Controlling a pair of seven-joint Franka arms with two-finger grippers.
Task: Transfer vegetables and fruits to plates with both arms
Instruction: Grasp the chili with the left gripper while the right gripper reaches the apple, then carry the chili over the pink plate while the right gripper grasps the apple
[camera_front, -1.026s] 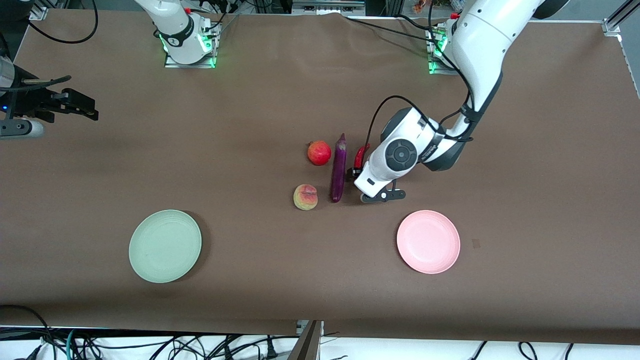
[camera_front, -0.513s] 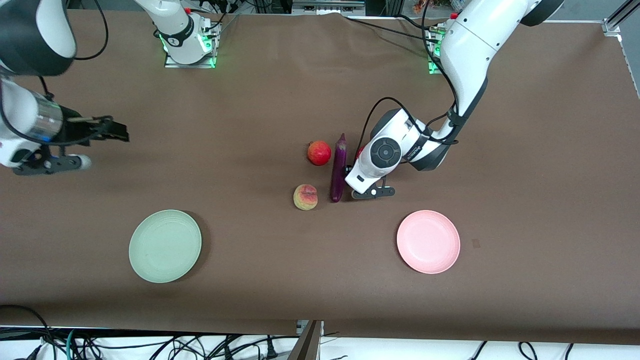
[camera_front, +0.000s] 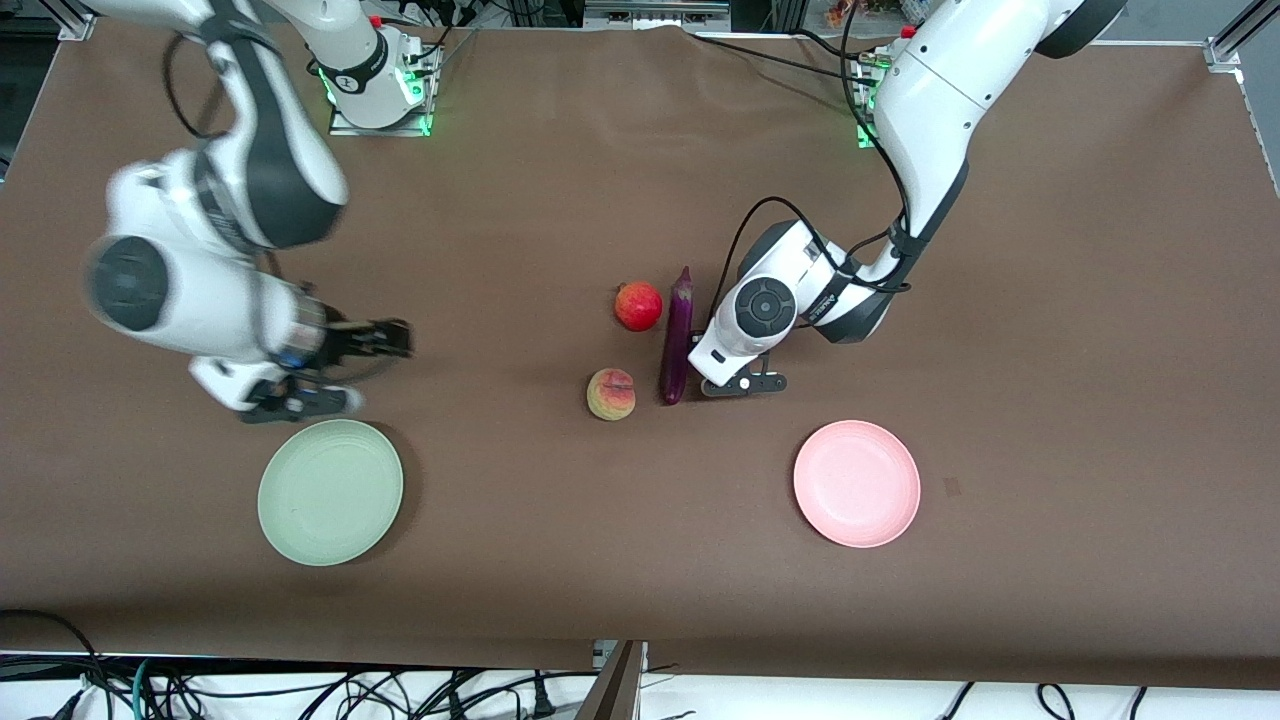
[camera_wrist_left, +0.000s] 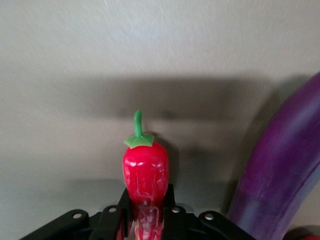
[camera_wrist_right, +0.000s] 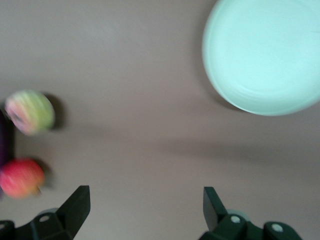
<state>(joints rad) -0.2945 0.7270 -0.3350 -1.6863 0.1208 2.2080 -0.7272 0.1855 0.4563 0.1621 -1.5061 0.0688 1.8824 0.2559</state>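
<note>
The left gripper (camera_wrist_left: 146, 220) is pinching the chili (camera_wrist_left: 145, 167) beside the eggplant (camera_front: 677, 338), apparently lengthwise, while the spread right gripper (camera_front: 385, 340) is hanging over bare table above the green plate (camera_front: 330, 492).

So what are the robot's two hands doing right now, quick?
Left gripper: shut on the red chili pepper, beside the eggplant.
Right gripper: open, holding nothing, over bare table near the green plate.

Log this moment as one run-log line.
left gripper: shut on chili pepper | right gripper: open, over table | plates: bare
</note>
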